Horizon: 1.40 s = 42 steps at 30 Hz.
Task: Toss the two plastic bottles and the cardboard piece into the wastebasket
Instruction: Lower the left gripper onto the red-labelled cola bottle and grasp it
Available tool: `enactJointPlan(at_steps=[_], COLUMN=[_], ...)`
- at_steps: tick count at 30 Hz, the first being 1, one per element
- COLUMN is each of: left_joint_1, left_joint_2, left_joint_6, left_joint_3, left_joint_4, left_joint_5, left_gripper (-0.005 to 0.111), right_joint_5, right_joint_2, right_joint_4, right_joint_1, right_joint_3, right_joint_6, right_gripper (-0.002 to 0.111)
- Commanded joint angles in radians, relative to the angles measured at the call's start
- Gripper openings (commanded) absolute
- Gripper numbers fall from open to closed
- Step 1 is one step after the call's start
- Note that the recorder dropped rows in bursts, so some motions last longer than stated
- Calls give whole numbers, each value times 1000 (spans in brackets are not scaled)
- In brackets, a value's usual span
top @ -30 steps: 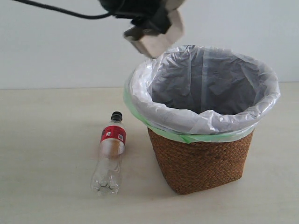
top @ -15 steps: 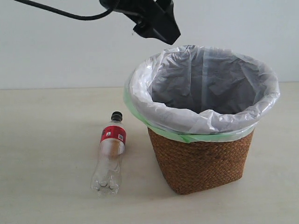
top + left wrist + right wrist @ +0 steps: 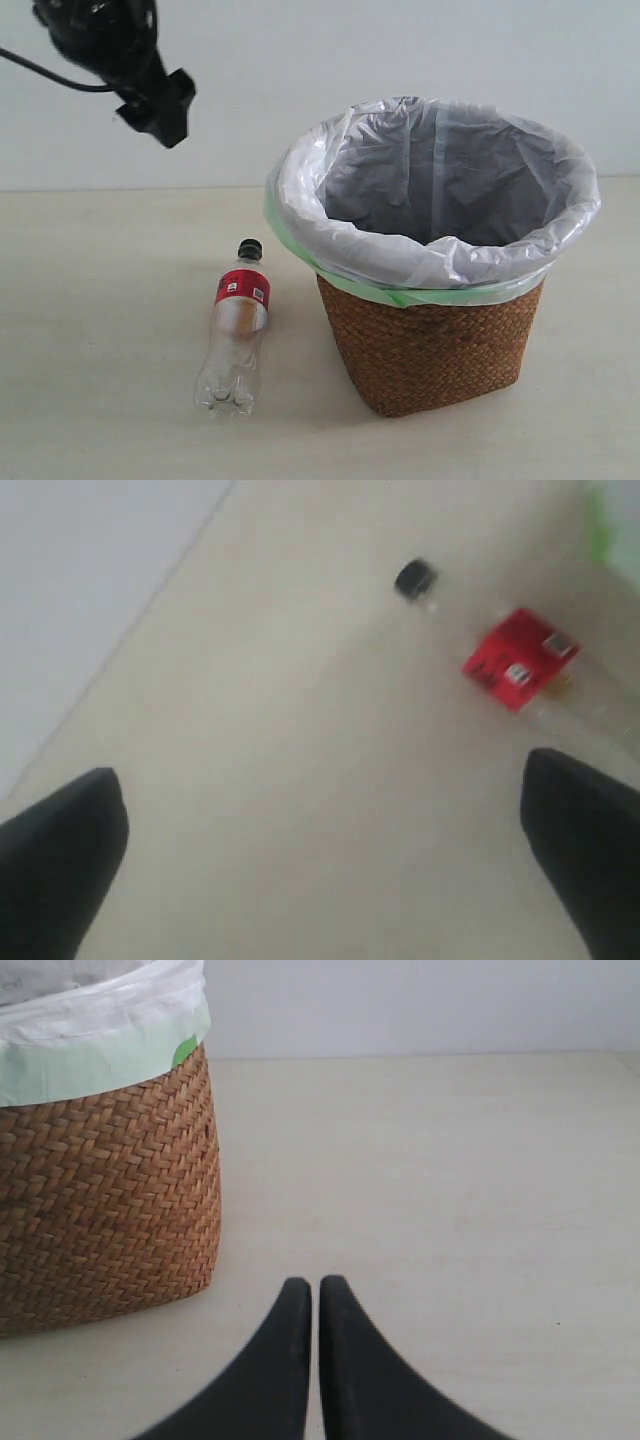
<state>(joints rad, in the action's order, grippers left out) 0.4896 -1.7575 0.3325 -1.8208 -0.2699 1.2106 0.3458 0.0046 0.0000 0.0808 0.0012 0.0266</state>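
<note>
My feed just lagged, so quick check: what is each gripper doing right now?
Left gripper: open, holding nothing.
Right gripper: closed, holding nothing.

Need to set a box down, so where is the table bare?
The table is bare left of the bottle, and also right of the wastebasket, near the shut right gripper. The only tight spot is the narrow strip between bottle and wastebasket.
</note>
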Motion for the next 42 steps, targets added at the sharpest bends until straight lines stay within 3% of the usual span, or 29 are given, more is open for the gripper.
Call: enactJointPlan(at_steps=[1,6,15,25,33,40,42], left_joint_1=[-133,-238,-247,-247,-227,-159,-159], left_joint_2=[3,-6,-88,-240,-335,-380,-380], left_joint_6=[-93,-10,158,315,448,459,345], left_joint_3=[131,300,454,455,455,442,426], left_joint_4=[37,345,670,896,988,943,835], left_joint_5=[10,-52,-303,-369,-410,-468,-448], left_gripper=[105,105,105,105,105,104,91], right_joint_5=[-8,-8,-8,-8,-8,-6,-6], right_joint_2=[-5,-5,-5,-5,-5,-5,-5], right_joint_4=[-6,-6,-6,-6,-6,0,0], right_joint_1=[-6,-6,-6,-6,-6,-6,-6], right_joint_3=[-1,-1,-1,-1,-1,-1,-1], right_joint_6=[-4,-4,-4,-4,-4,-4,-4], right_gripper=[0,0,0,0,0,0,0])
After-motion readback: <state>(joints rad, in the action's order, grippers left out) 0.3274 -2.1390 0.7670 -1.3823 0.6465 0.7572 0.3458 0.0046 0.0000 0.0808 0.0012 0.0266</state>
